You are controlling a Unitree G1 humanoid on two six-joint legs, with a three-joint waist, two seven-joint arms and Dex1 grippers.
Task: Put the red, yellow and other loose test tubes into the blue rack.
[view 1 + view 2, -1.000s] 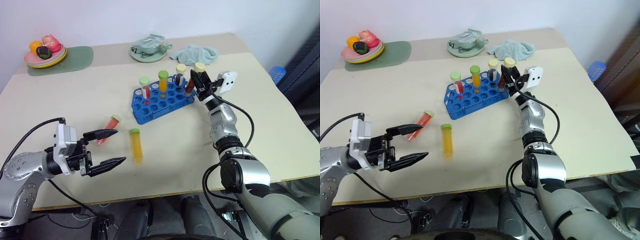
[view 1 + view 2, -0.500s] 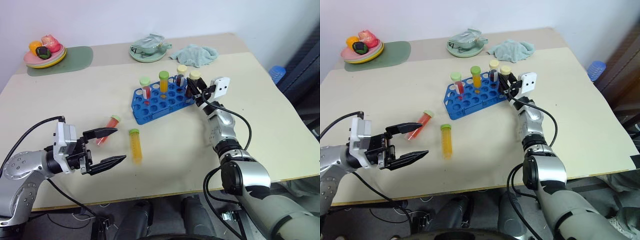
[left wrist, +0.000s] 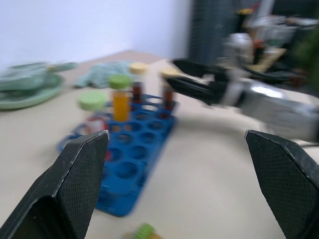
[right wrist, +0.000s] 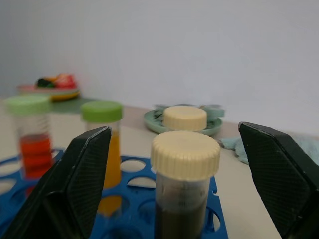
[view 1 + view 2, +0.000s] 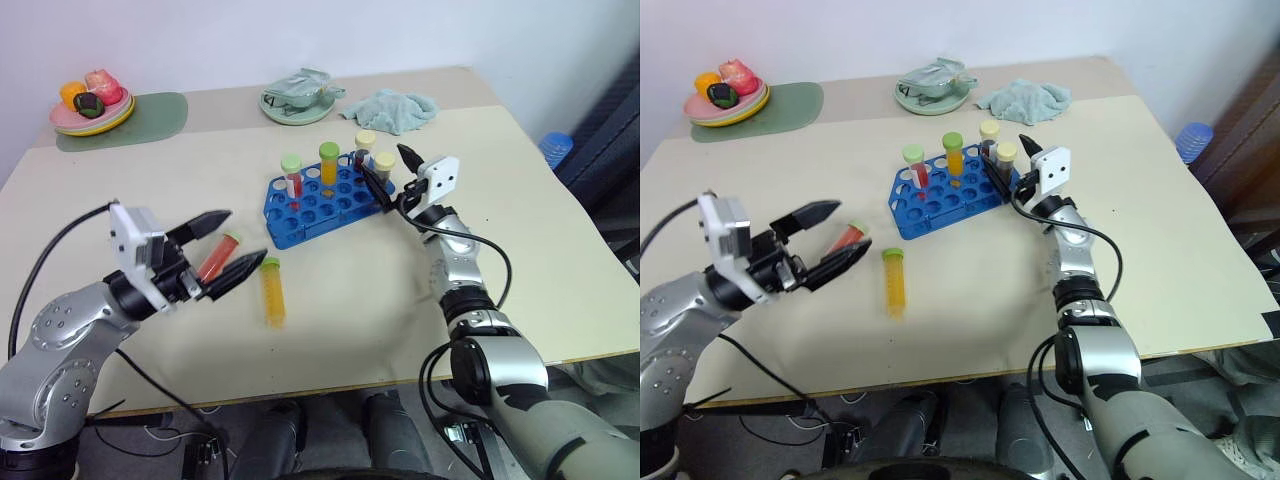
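While four tubes stand racked, the blue rack [image 5: 325,201] keeps front holes free.

Open left pincer [image 5: 228,250] hovers seemingly above the red tube [image 5: 214,259]; yellow tube [image 5: 271,291] lies beside.

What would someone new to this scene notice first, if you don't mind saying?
Probably the blue rack at mid-table, with four capped tubes standing in it, and the right gripper open beside its far corner. Next, the red tube and the yellow tube lying loose on the table, with the open left gripper over the red one.
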